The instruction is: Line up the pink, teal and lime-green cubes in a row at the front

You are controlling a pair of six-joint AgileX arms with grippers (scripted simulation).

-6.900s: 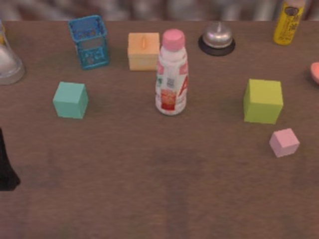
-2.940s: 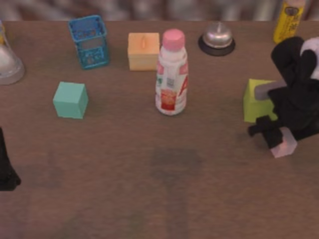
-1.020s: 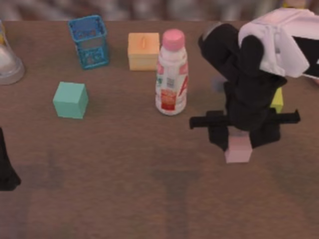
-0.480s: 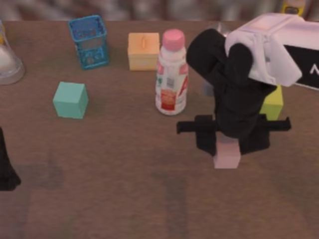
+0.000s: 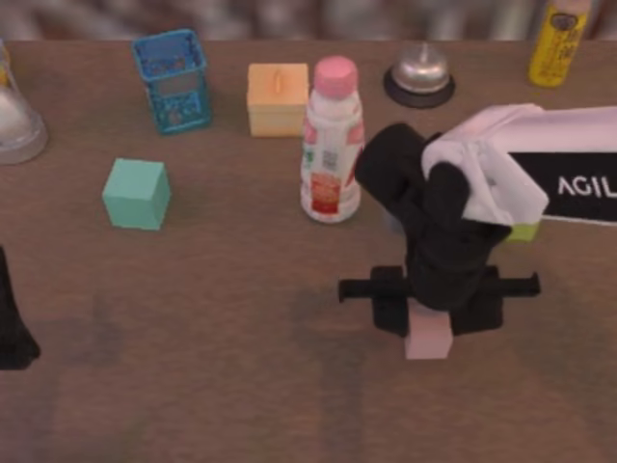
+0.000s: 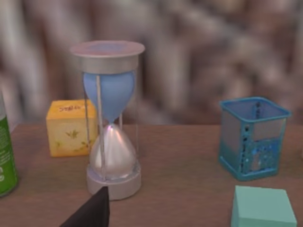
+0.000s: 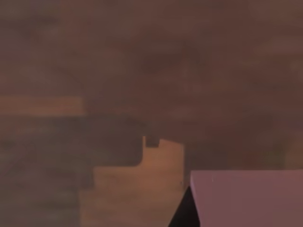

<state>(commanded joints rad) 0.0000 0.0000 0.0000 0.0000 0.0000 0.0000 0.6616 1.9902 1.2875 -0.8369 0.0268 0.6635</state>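
While the pink cube (image 5: 429, 338) is sitting between the black fingers of the right gripper (image 5: 429, 323), clamped on both sides, it is hanging over the wooden table (image 5: 241, 386) right of centre toward the front; whether it is touching the surface is not clear from above. In the right wrist view the pink cube (image 7: 246, 198) is filling the lower corner, with bare tabletop beyond it. The right arm (image 5: 521, 183) is reaching in from the right edge and covering most of the lime-green cube (image 5: 523, 231), only a sliver of which is showing behind the arm. The teal cube (image 5: 137, 193) is resting flat on the left side of the table, well apart from the other two, and is also showing in the left wrist view (image 6: 262, 207). Behind it the blue mesh basket (image 5: 172, 79) is standing near the back, beside the pale orange box (image 5: 278, 98). A pink-capped bottle (image 5: 333, 140) is standing upright near the middle, with a silver bell (image 5: 420, 73) and a yellow bottle (image 5: 557, 40) along the back. The left gripper (image 5: 12, 328) is sitting parked at the left edge; cannot tell its finger state. An hourglass (image 6: 111, 118) is standing in front of its camera.
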